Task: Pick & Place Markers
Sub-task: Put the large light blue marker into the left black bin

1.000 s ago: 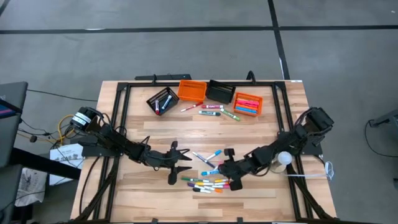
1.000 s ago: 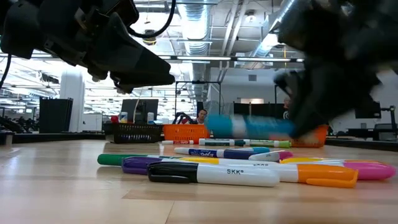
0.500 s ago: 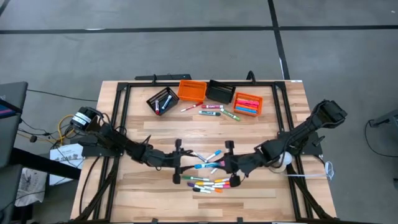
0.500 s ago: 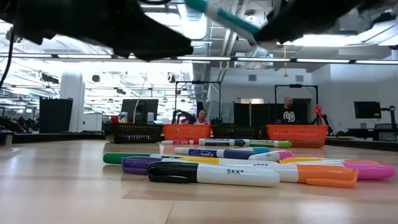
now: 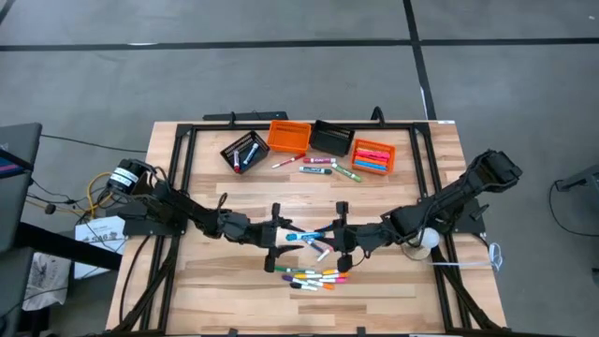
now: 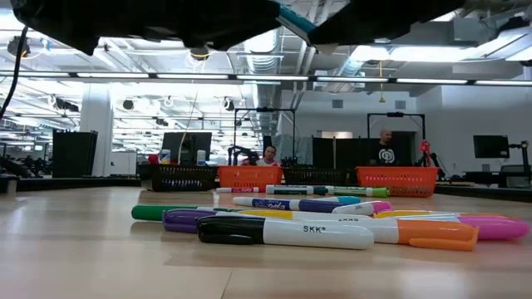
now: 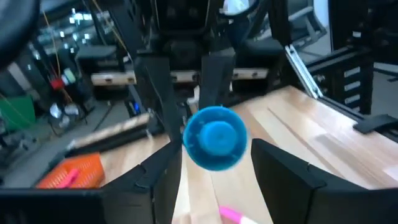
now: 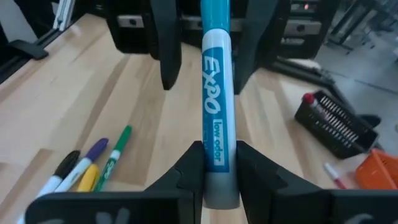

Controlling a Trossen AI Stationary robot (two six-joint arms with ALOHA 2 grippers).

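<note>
- A blue marker (image 5: 306,237) hangs above the middle of the wooden table (image 5: 234,187), held level between the two arms, over loose markers lying on the tabletop.
- The right gripper (image 5: 339,240) reaches in low from the right edge of the table, arm stretched almost flat. Its fingers (image 8: 189,168) are drawn in narrow and clamp the marker's white rear end.
- The left gripper (image 5: 277,238) reaches in from the left edge, arm likewise stretched low, facing the right gripper head-on. Its jaws stand wide apart, one on each side of the marker's blue cap, with a gap showing on both sides in the left wrist view.
- The marker's long axis runs left to right across the table, in line with both arms. Its blue cap points towards the left gripper.
- A pile of markers (image 5: 314,277) in mixed colours lies on the table just in front of the grippers.
- Along the far edge stand four small bins (image 5: 288,138), two orange and two black, with a few more markers lying beside them.
</note>
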